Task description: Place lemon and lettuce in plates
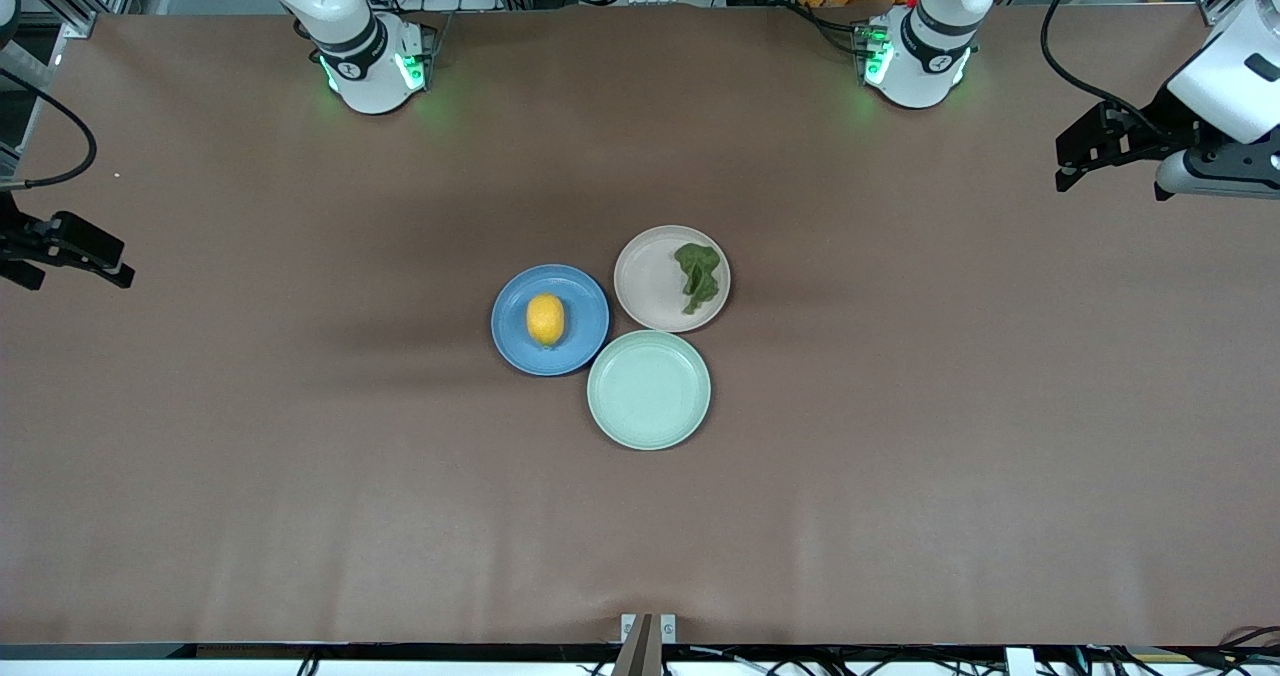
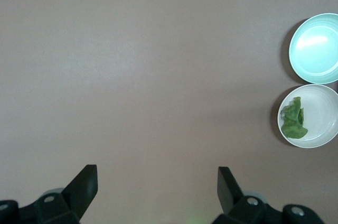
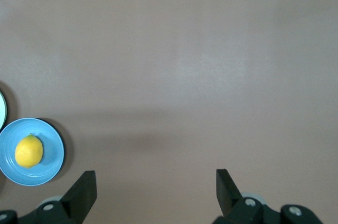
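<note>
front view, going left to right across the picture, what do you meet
right gripper → blue plate → lemon → pale plate → lettuce → left gripper

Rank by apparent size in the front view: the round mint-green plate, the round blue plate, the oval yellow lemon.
1. Mint-green plate and blue plate: nearly alike, not ranked.
2. Lemon: clearly smallest, lying on the blue plate.
</note>
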{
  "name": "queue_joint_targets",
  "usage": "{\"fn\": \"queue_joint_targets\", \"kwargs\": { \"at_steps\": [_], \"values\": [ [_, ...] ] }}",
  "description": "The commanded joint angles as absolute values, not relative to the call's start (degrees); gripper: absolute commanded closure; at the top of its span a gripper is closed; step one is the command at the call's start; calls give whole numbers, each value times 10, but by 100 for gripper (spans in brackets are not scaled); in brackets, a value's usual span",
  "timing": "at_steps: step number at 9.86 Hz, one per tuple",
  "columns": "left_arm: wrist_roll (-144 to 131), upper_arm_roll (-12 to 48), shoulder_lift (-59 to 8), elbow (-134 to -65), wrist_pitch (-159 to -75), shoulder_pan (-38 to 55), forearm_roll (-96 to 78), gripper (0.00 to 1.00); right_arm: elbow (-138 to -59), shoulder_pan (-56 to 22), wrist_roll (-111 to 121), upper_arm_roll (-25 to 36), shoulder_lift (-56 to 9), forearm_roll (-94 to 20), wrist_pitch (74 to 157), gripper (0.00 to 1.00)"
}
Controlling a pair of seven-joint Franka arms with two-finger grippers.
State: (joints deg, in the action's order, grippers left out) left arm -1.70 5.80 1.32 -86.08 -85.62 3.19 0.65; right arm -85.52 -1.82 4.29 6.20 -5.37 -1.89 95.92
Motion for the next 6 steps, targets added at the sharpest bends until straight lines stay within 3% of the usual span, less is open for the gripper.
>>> {"fn": "queue_joint_targets", "kwargs": {
  "at_steps": [1,6],
  "values": [
    [-15,58,13,-855,-847,29,-4,0,-858,-24,47,66,-46,-12,956,0],
    [-15,58,14,-855,-847,29,-5,0,-857,-23,47,65,-46,4,956,0]
  ]
}}
